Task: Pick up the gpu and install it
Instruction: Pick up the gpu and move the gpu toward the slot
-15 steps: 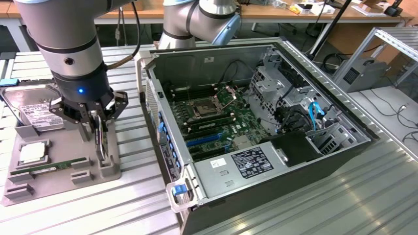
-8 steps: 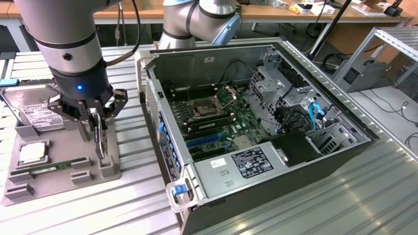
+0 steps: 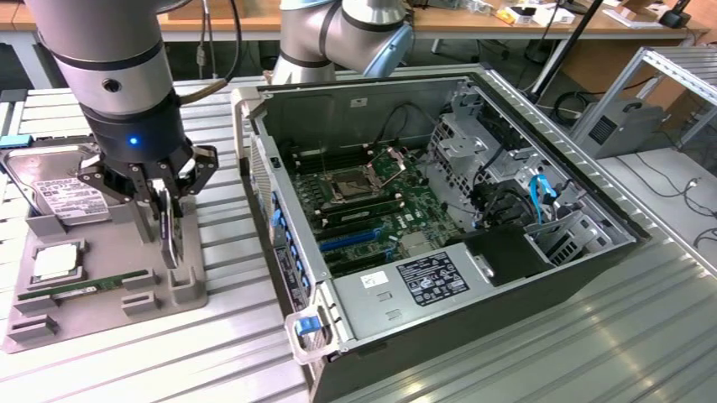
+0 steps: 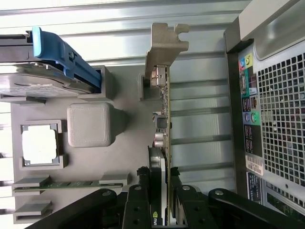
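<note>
**Fig. — Graphics card gripped edge-on at the holder tray**

The graphics card [image 3: 170, 239] is seen standing on its long edge at the grey holder tray [image 3: 185, 290], on the exterior view's left, beside the open computer case [image 3: 252, 126]. Whether its lower edge is seated in the tray's slot or just clear of it cannot be told. The gripper [image 3: 166, 210] is closed on the card. In the wrist view one of the fingers [image 4: 142, 195] is pressed to each flat face, and the metal bracket [image 4: 164, 45] juts out at the far end.

For a clean pick, the card is best drawn straight up, so that it is not dragged against the slot posts [image 4: 143, 88]. Pressure should be kept square on the two faces, since a thin slab is judged likely to pivot if gripped unevenly. The hard drive [image 3: 62, 197] and the memory stick [image 3: 84, 288] lie close by in the same tray and are to be left undisturbed.

The arm [image 3: 107, 75] is held upright over the tray, wrist pointed straight down, fingers hanging vertically around the card.
</note>
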Motion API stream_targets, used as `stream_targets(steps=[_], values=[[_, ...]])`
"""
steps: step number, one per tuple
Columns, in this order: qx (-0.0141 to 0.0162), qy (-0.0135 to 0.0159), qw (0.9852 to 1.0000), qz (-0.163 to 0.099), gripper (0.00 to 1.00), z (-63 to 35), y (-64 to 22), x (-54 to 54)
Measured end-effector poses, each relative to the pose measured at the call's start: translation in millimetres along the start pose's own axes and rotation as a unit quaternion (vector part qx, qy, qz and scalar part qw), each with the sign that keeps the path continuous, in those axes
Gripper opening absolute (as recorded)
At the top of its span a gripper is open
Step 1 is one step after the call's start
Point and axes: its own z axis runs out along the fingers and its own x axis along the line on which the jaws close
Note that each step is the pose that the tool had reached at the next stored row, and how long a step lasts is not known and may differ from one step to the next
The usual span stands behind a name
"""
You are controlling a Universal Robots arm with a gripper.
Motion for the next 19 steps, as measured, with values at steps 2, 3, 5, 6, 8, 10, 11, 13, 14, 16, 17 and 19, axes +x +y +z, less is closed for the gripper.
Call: stream_targets(steps=[2, 3, 5, 6, 8, 10, 11, 13, 14, 16, 17, 19], values=[[0.0000, 0.0000, 1.0000, 0.000, 0.27, -2.7, 0.2, -0.1], [0.0000, 0.0000, 1.0000, 0.000, 0.27, -3.5, 0.2, -0.1], [0.0000, 0.0000, 1.0000, 0.000, 0.27, -4.4, 0.2, -0.1], [0.0000, 0.0000, 1.0000, 0.000, 0.27, -4.4, 0.2, -0.1], [0.0000, 0.0000, 1.0000, 0.000, 0.27, -4.4, 0.2, -0.1], [0.0000, 0.0000, 1.0000, 0.000, 0.27, -4.4, 0.3, -0.1], [0.0000, 0.0000, 1.0000, 0.000, 0.27, -4.4, 0.3, -0.1], [0.0000, 0.0000, 1.0000, 0.000, 0.27, -4.4, 0.2, -0.1], [0.0000, 0.0000, 1.0000, 0.000, 0.27, -4.4, 0.3, -0.1], [0.0000, 0.0000, 1.0000, 0.000, 0.27, -4.4, 0.2, -0.1], [0.0000, 0.0000, 1.0000, 0.000, 0.27, -4.4, 0.2, -0.1], [0.0000, 0.0000, 1.0000, 0.000, 0.27, -4.7, 0.3, -0.1]])
